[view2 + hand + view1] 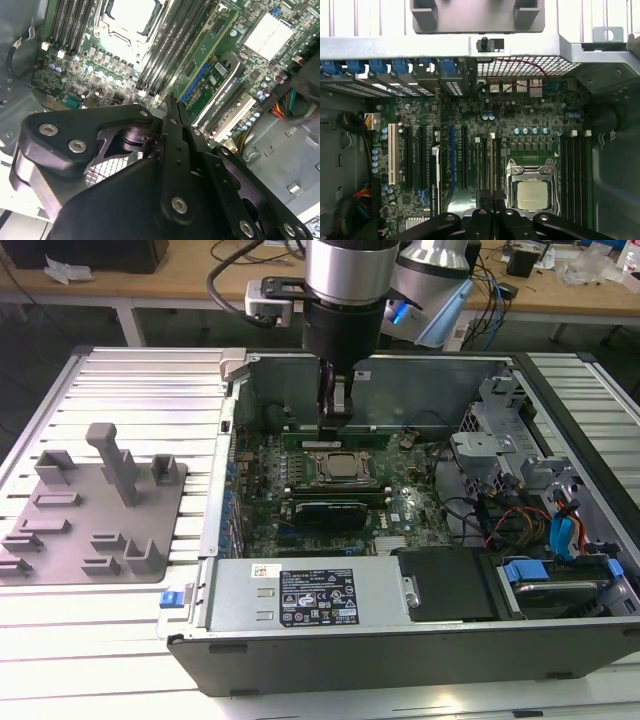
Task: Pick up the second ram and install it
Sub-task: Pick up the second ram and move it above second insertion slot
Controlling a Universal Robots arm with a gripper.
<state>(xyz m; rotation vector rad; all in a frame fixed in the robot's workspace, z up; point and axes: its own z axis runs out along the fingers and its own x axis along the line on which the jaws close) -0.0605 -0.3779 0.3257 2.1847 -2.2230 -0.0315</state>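
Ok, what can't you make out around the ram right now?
Exterior view: the gripper covers the middle of the second ram; seating depth unclear.
Second wrist view: the gripper's body blocks the slot beneath it.
First wrist view: slot end clips too small to judge.

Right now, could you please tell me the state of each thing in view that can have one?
computer case: open, lying on its side.
memory stick: level inside the case; seated or not, I cannot tell.
gripper: shut on the memory stick.
processor: in its socket, uncovered.
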